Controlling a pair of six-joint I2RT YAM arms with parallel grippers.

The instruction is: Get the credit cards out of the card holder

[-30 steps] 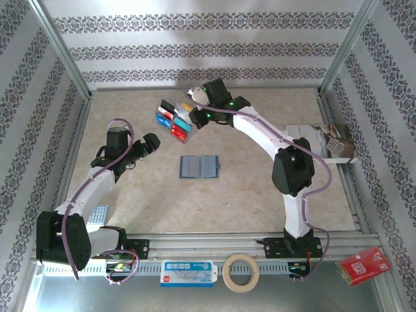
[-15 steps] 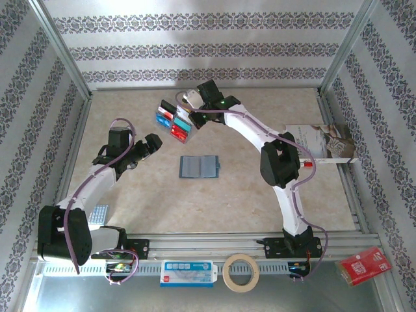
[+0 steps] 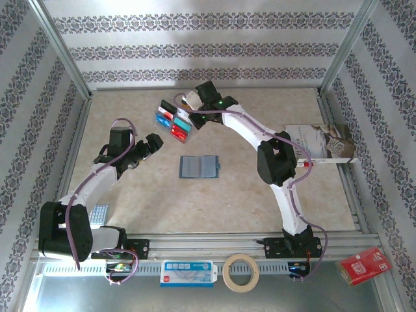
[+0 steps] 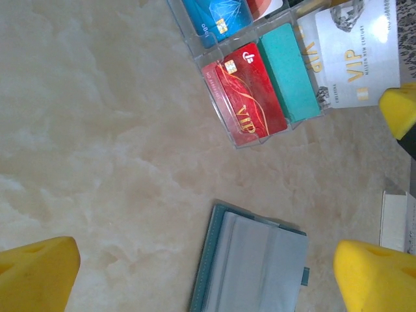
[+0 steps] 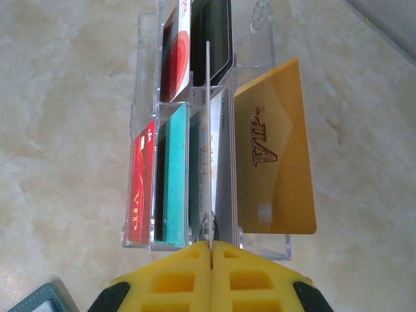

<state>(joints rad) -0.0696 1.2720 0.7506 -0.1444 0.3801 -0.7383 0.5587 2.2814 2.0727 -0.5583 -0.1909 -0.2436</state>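
The right gripper (image 5: 211,250) has its yellow jaws pressed together on one edge of a thin plastic card (image 5: 207,130). The card is seen edge-on, so its face cannot be read, and it stands upright directly over the clear acrylic slotted organiser (image 5: 263,244).

The step in hand looks like setting this card into a middle slot. To do that well, the card should stay vertical and parallel to the dividers. It should come down without scraping its neighbours, and be let go only once it is seated between the walls, so it does not tip out.

The organiser's front row holds a glossy red card with gold lettering (image 4: 244,97) in the outer slot, with a plain teal card (image 4: 289,71) just beside it. Next comes a white-silver VIP card (image 4: 351,52), which may be the very one in the jaws. A gold-orange VIP card (image 5: 273,156) leans at the opposite end. The back row holds a blue card (image 4: 211,16) and a black card (image 5: 214,32).

The slate-blue bifold wallet (image 3: 199,167) lies open and flat on the near side of the organiser, apart from it. Its pockets show no card colour, so it is probably emptied and the task is nearly finished.

The left gripper (image 3: 151,144) hangs to the near left of the organiser, jaws spread wide and holding nothing.
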